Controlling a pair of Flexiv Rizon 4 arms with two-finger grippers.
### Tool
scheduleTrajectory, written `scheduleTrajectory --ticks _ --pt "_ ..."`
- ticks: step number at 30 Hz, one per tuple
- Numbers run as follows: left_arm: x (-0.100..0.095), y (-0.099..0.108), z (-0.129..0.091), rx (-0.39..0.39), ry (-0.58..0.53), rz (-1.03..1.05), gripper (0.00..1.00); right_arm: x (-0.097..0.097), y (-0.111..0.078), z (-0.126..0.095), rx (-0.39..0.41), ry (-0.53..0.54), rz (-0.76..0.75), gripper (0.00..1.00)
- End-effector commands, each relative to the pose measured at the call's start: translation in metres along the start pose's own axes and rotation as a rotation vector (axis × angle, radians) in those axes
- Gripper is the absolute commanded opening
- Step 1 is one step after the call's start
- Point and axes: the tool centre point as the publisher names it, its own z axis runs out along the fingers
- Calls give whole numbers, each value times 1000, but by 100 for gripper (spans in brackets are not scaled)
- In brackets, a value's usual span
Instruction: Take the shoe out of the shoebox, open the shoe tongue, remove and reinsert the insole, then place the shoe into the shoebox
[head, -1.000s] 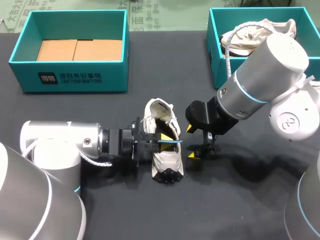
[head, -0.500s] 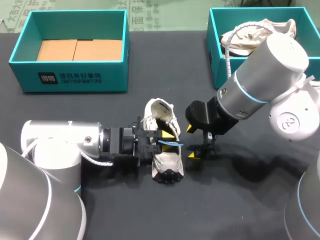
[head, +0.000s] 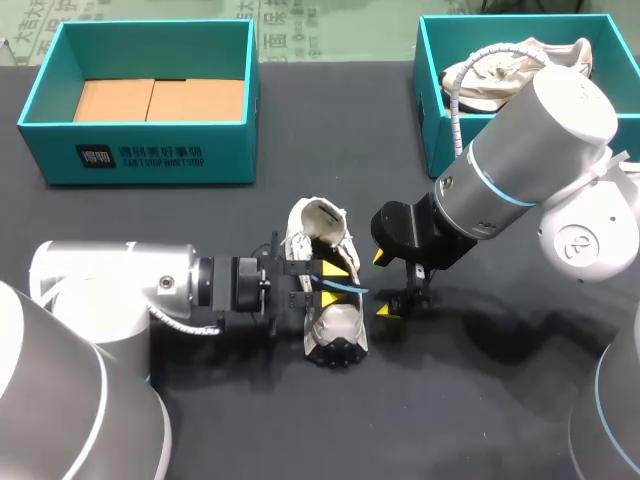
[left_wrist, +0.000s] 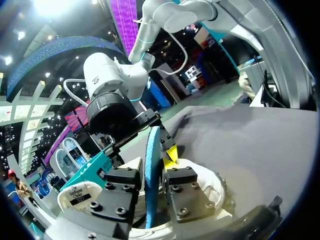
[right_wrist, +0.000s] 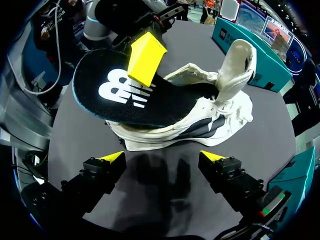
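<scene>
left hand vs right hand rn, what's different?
1. Grip: the left hand is shut on the insole. The right hand is open and holds nothing.
2. Place: the left hand is over the shoe, with one end of the insole in the shoe's opening. The right hand is beside the shoe, over the table.
Shared: yellow fingertips, and both are close to the same shoe.

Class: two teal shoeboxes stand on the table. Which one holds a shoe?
The shoebox at the right, a pale shoe inside; the left shoebox shows only bare cardboard.
</scene>
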Motion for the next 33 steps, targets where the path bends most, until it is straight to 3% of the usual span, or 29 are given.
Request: scheduleTrajectory --ticks 1,11,22,29,33 --pt "1 -2 0 -13 9 8 0 1 0 1 -1 -1 -1 100" --pt "5 22 2 -39 42 55 0 1 0 1 -1 -1 -1 100" --pt "4 52 0 -129 32 28 0 1 0 1 -1 -1 -1 100" --pt "4 47 -3 -107 25 3 0 1 0 1 -1 -1 -1 100" --pt "5 36 -4 -86 26 -6 22 1 0 1 -1 -1 -1 100"
